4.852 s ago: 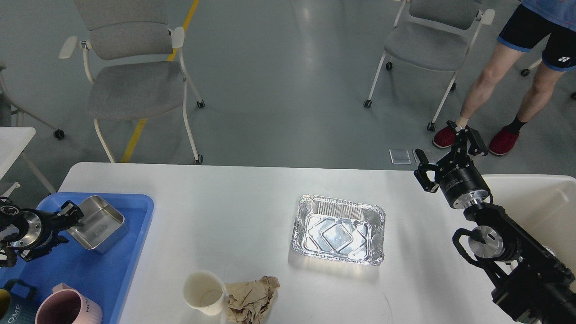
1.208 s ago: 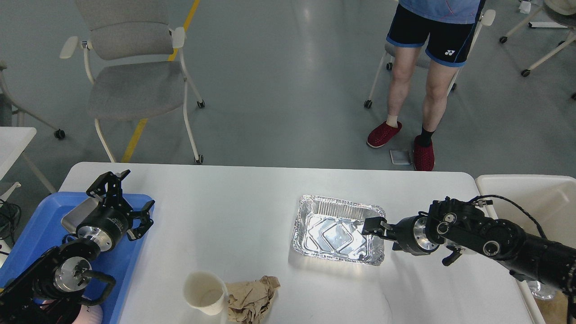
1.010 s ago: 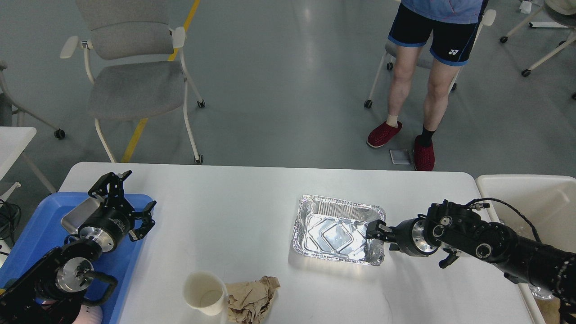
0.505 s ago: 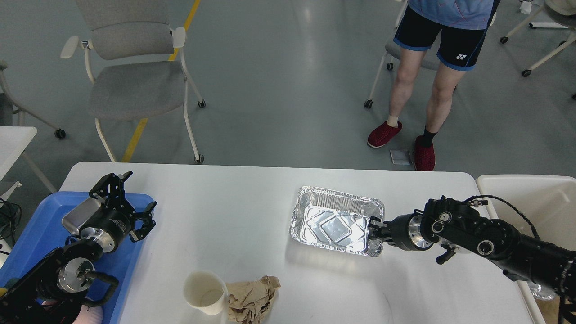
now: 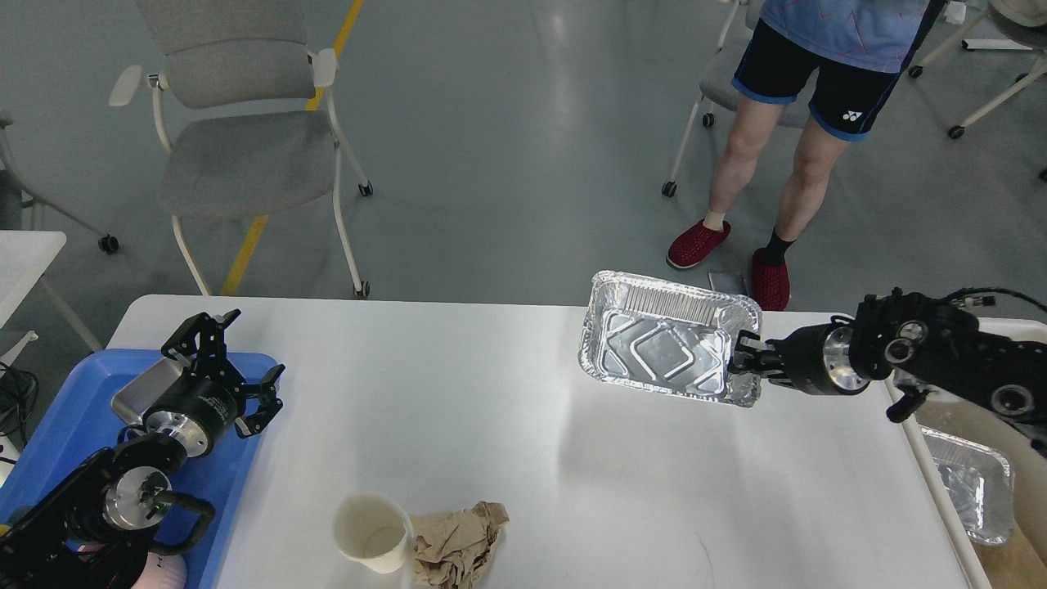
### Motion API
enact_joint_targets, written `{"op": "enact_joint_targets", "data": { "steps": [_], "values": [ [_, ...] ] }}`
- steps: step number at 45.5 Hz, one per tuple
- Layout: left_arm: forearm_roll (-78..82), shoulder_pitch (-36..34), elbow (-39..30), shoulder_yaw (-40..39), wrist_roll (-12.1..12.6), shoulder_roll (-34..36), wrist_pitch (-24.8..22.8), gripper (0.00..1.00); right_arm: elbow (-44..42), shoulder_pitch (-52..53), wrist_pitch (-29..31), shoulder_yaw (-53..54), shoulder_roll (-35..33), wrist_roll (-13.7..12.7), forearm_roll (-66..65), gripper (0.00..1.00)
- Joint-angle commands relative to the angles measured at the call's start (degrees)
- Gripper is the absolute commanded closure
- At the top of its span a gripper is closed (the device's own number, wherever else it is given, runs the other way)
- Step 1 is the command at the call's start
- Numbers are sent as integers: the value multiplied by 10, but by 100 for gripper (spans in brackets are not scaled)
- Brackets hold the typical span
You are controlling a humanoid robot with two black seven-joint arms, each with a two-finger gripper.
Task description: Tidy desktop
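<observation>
The white desktop (image 5: 507, 409) fills the lower view. My right gripper (image 5: 743, 360) is shut on the right rim of an empty foil tray (image 5: 667, 337) and holds it tilted in the air above the desktop's far right part. A white paper cup (image 5: 372, 532) stands at the front edge with a crumpled brown paper (image 5: 458, 544) touching its right side. My left gripper (image 5: 237, 360) is open and empty, raised over the right edge of the blue tray (image 5: 49, 425).
A steel box (image 5: 143, 388) lies in the blue tray, partly behind my left arm. A white bin (image 5: 973, 458) at the desktop's right end holds another foil tray (image 5: 969, 495). A person (image 5: 777, 123) stands beyond the far edge, with grey chairs (image 5: 237, 139) behind.
My right gripper came down to the foil tray's right rim, closed on it, then lifted it up and to the right. My left gripper left the steel box and rose; the person walked.
</observation>
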Motion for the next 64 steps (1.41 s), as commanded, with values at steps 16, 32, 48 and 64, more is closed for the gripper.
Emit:
{"op": "enact_joint_targets", "data": {
  "steps": [16, 32, 48, 64],
  "values": [
    [1, -3, -3, -4, -7, 0, -45, 3, 69, 47, 112, 80, -161, -1, 44, 100],
    [-1, -2, -80, 56, 18, 12, -6, 3, 64, 24, 105, 82, -147, -1, 42, 100],
    [6, -108, -269, 354, 99, 299, -22, 3, 63, 17, 91, 83, -116, -2, 41, 100],
    [16, -260, -401, 539, 159, 530, -130, 4, 61, 1, 84, 84, -101, -1, 37, 100]
  ]
}}
